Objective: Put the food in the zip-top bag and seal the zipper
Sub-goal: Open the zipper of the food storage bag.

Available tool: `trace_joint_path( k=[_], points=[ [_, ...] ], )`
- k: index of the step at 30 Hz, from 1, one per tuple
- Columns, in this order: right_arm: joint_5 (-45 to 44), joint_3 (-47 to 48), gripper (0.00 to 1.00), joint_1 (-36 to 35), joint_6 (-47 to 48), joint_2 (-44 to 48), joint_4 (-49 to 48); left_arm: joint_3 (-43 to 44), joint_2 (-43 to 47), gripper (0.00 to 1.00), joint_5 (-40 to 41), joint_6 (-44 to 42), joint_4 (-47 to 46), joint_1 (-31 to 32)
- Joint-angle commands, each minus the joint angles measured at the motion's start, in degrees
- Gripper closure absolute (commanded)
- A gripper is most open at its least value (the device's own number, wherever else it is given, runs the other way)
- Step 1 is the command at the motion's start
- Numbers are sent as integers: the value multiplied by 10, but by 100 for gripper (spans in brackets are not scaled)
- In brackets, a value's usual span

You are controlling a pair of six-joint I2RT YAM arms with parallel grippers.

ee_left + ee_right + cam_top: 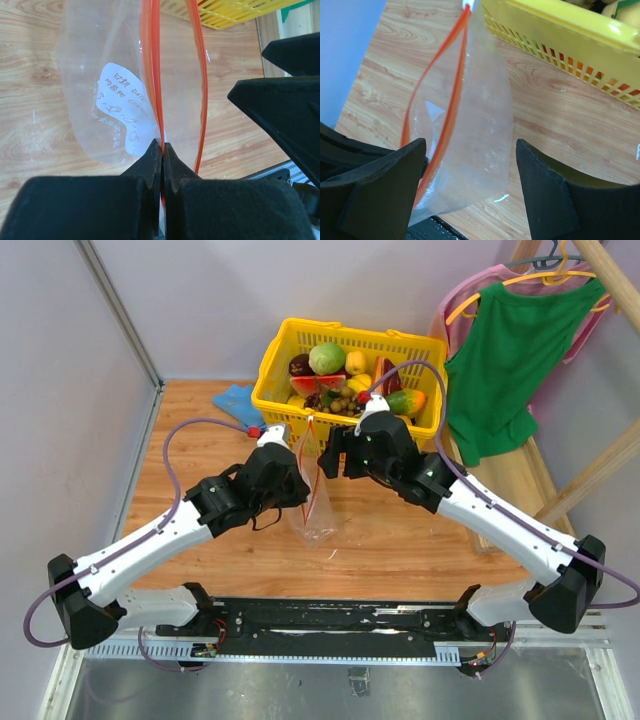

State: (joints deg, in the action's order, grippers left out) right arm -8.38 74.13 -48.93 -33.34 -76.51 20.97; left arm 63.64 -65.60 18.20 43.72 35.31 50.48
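The far edge of the desk (420, 540) was taken up, right of ctr, by a yellow basket (272, 365). The food (345, 375) was seen piled inside it. A blue cloth (233, 400) lay by the basket's left end. Bare wood was left along the left edge and twd the near-right corner. The right edge was crowded by wooden posts (590, 475) and a green garment (510, 350). The zip-top bag (313, 505) was held at mid-desk, just in front of the basket, mouth parted, w/ a white label (122, 107) showing on it. The left jaws were clamped on one strip of the zipper (156, 75). The right jaws were apart, w/ the bag between them; contact couldn't be told.
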Motion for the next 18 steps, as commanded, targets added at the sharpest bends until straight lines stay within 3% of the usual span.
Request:
trace_joint_path(
  k=[1,10,16,18],
  points=[
    [10,38,26,-12,10,-14,8,4,-10,100,15,-8,-22,13],
    [-2,66,32,-15,16,-62,32,5,-11,100,26,-14,-23,22],
    [-17,90,46,-22,31,-97,66,9,-4,100,32,-19,-19,24],
    [-20,96,58,-25,42,-100,71,12,0,100,34,-23,-18,24]
  ],
)
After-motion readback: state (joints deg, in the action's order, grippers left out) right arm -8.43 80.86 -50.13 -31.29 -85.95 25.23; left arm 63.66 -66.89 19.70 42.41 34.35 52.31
